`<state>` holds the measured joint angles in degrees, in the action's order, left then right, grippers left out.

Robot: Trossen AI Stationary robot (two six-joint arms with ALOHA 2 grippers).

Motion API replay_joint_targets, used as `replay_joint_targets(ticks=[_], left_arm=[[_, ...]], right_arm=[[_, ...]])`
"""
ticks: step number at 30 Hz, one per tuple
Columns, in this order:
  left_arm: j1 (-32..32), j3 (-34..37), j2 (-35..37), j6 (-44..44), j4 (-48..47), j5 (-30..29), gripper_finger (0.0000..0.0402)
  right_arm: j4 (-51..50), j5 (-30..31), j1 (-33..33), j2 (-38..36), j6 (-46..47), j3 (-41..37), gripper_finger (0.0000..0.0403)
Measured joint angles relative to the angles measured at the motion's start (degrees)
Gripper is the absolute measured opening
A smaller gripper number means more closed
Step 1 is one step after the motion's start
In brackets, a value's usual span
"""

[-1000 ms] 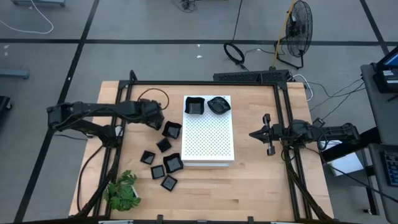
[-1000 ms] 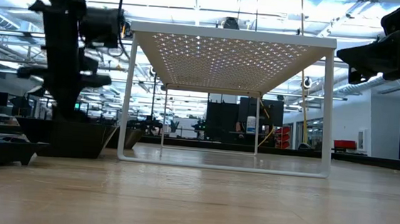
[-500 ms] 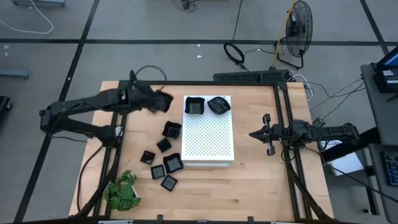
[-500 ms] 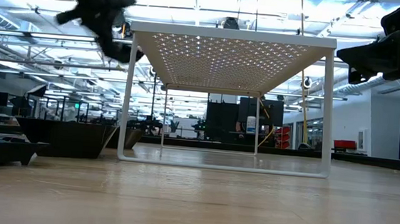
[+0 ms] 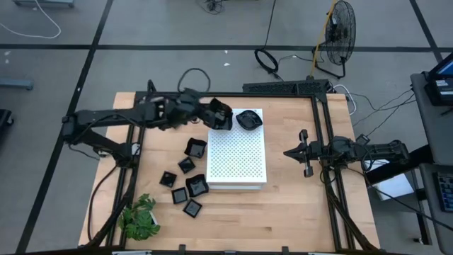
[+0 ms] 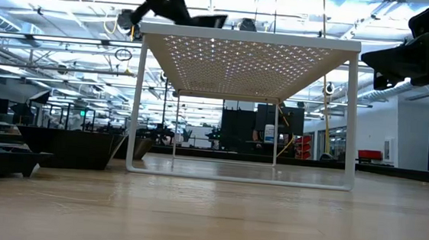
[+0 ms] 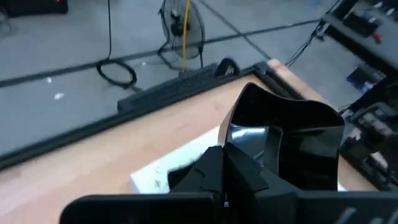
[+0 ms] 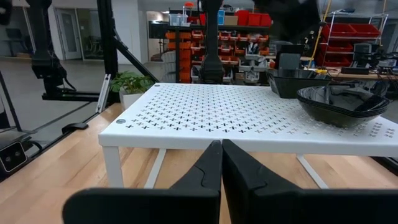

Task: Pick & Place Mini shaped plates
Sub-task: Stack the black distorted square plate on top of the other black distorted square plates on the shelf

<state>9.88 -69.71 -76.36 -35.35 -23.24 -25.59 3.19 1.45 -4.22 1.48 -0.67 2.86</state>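
My left gripper (image 5: 210, 114) is shut on a square black mini plate (image 5: 221, 113) and hovers over the far left corner of the white perforated board (image 5: 238, 159). The low view shows that plate (image 6: 208, 18) just above the board top. A second square plate (image 8: 292, 81) and a rounded plate (image 5: 248, 119) rest on the board's far end. Several more black plates (image 5: 195, 148) lie flat on the table left of the board. My right gripper (image 5: 306, 152) waits shut, right of the board. My left gripper pinches the square plate by its rim (image 7: 239, 142) on the side nearest the arm, between the two fingers. The fingers come from the table's left. The plate is lifted clear above the board's far left corner, its hollow turned toward the wrist camera.
A small green plant (image 5: 139, 216) stands at the table's near left corner. A black frame (image 5: 233, 95) runs around the table's far and side edges. The middle and near part of the board top (image 8: 249, 115) is bare, as is the wood between the board and my right gripper.
My left gripper rose from the table left of the board with the square plate in its fingers. It then swung right toward the board's far left corner. The plate went from table height to above the board top.
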Motion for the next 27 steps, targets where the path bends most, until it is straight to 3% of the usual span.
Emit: replay_joint_targets(ticks=[7, 18, 27], left_arm=[[-2.6, 0.0, -6.0, -2.3, 7.1, -7.6, 0.0006], [-5.8, 0.0, -7.0, -4.5, 6.7, -15.2, 0.0010], [-6.2, 0.0, -7.0, -6.0, 4.8, -16.9, 0.0020]], right_arm=[[0.0, 0.0, 0.0, 0.0, 0.0, 0.0, 0.0000], [0.0, 0.0, 0.0, 0.0, 0.0, 0.0, 0.0000], [0.0, 0.0, 0.0, 0.0, 0.0, 0.0, 0.0000]])
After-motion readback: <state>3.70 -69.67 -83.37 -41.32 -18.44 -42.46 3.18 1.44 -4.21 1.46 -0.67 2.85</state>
